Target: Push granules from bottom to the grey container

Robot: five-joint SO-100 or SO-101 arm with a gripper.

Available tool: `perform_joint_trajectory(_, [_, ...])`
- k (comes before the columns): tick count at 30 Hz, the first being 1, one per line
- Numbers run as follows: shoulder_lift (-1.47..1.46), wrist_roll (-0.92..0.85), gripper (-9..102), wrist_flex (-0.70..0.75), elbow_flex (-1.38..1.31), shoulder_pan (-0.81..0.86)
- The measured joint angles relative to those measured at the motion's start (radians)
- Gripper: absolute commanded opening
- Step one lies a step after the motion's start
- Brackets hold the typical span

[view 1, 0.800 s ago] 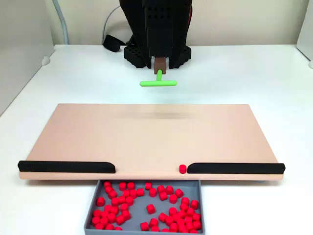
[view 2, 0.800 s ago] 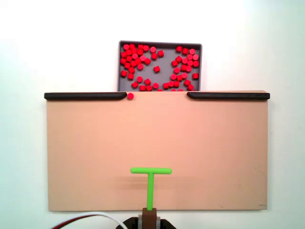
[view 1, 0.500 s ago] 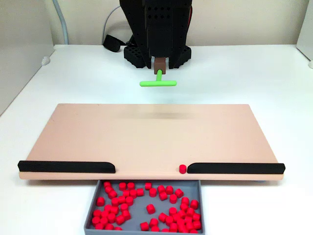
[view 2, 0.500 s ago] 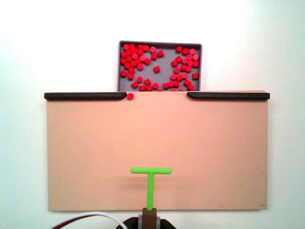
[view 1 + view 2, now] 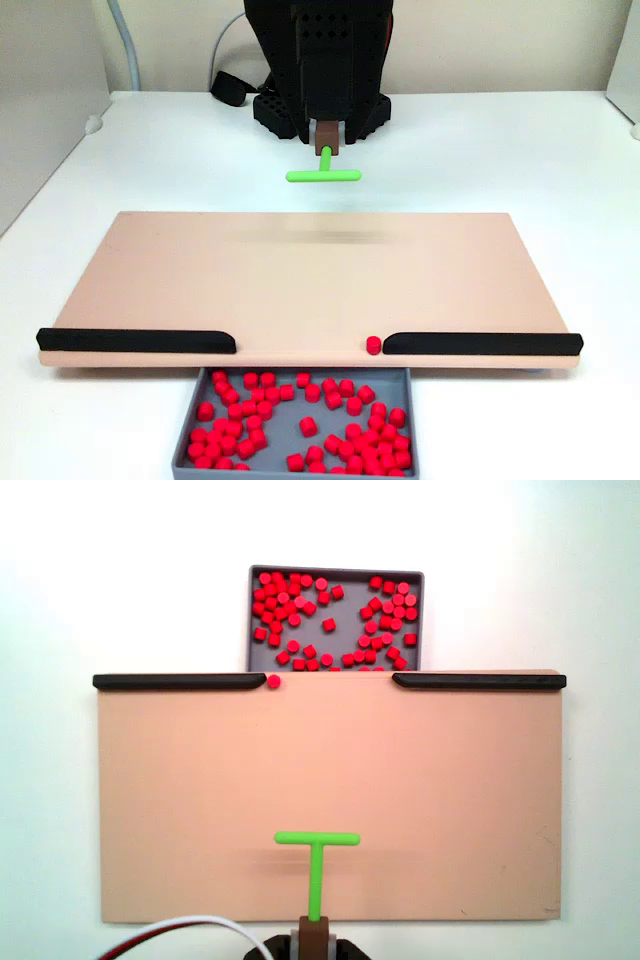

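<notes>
Many red granules [image 5: 330,405] [image 5: 300,605] lie in the grey container [image 5: 183,455] [image 5: 335,571], which stands against the gap between the board's two black strips. One lone granule [image 5: 373,345] [image 5: 273,681] rests on the tan board [image 5: 300,280] [image 5: 430,780] at the tip of one strip, beside the gap. My gripper [image 5: 325,135] [image 5: 316,940] is at the board's opposite edge, shut on the brown holder of a green T-shaped pusher [image 5: 323,176] [image 5: 317,838]. The pusher's crossbar hovers over that end of the board, far from the lone granule.
Two black strips [image 5: 135,340] [image 5: 480,343] [image 5: 180,681] [image 5: 478,681] line the board's container-side edge, leaving a gap at the tray. The black arm base [image 5: 320,60] stands behind the board. A white cable [image 5: 190,925] curls near the gripper. White table surrounds everything.
The pusher's crossbar has dipped slightly in the front-facing fixed view. The white cable by the gripper has shifted a little. The granules have not moved.
</notes>
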Motion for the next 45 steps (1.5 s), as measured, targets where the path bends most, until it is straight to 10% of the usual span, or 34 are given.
perform_joint_trajectory(45, [-0.018, -0.066, 0, 0.000, 0.000, 0.028])
